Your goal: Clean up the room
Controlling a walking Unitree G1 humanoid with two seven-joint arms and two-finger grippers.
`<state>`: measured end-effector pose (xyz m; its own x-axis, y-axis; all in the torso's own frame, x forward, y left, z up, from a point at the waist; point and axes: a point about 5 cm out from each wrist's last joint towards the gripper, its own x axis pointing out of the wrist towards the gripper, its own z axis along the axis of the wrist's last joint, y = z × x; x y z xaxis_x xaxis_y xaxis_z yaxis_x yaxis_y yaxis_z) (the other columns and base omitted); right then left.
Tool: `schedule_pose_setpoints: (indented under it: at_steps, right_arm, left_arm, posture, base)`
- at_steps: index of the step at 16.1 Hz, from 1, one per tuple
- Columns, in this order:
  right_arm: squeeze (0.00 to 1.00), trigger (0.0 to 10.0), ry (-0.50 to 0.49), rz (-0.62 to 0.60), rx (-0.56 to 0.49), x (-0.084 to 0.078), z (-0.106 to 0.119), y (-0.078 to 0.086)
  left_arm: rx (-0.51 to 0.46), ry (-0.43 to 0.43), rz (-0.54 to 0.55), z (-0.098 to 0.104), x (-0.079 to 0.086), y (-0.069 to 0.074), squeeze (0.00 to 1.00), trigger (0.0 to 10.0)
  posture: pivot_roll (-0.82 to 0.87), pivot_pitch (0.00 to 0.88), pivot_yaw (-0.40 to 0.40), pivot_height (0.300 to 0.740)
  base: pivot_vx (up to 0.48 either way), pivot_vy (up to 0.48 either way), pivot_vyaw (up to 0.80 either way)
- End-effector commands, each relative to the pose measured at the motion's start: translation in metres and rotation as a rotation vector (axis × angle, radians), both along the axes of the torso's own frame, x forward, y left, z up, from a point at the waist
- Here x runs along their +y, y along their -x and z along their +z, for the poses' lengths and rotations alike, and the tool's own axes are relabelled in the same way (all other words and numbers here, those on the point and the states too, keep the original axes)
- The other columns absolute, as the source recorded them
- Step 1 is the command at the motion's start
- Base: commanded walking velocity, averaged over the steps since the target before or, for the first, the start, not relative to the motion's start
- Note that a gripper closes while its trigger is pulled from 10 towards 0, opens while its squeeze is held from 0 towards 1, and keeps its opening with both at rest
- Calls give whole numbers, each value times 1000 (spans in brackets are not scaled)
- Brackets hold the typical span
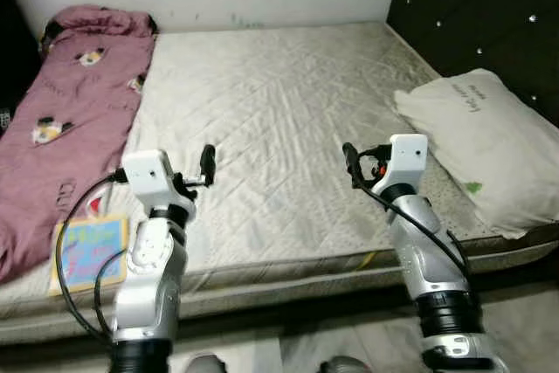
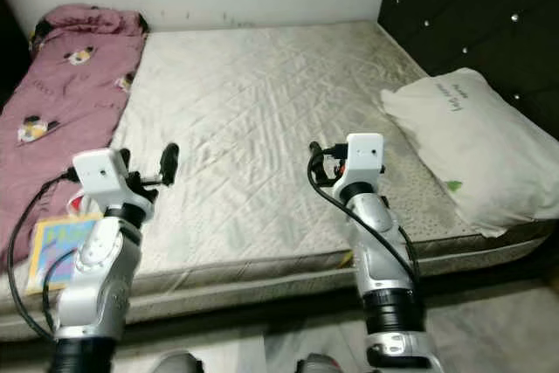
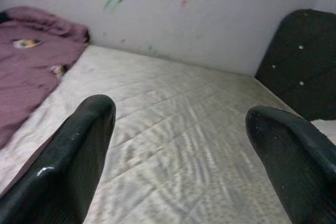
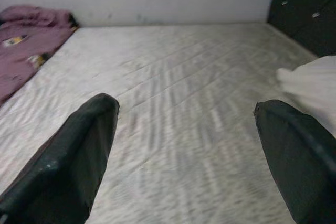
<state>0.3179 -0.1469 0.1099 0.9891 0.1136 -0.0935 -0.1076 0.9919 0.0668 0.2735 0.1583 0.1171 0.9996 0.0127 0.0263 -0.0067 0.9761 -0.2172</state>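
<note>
Both tools — the left tool (image 3: 178, 145) and the right tool (image 4: 184, 150) — are held wide open and empty above the bed (image 1: 288, 120), on which a purple blanket (image 1: 70, 120), a white pillow (image 1: 489, 141) and a book (image 1: 89, 251) are seen.

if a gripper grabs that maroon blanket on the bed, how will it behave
The maroon blanket lies rumpled in soft folds, so it will probably sag and drape. Spread along the mattress, it will likely trail behind and need gathering.

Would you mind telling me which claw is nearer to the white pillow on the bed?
The right claw is nearer: it hovers over the mattress just beside the white pillow. The left claw hangs farther off, toward the maroon blanket.
</note>
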Motion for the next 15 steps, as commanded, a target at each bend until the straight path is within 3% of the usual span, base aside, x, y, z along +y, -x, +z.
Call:
schedule_pose_setpoints:
  at_steps: [1,7,15]
  right_arm:
    - [0,10000,3,22,-21,5,7,-3]
    - [0,10000,2,24,-13,5,5,-4]
    - [0,10000,10,30,-6,5,4,-4]
  left_arm:
    - [-10,-4,17,4,3,-1,0,10000]
    - [-14,-1,22,5,4,-2,0,10000]
    - [-45,-20,10,8,3,-1,0,10000]
  posture:
    - [-70,0,-15,740]
    - [-71,0,-14,740]
    - [-71,0,-17,740]
  base:
    - [0,476,0]
    - [0,476,0]
    - [0,0,0]
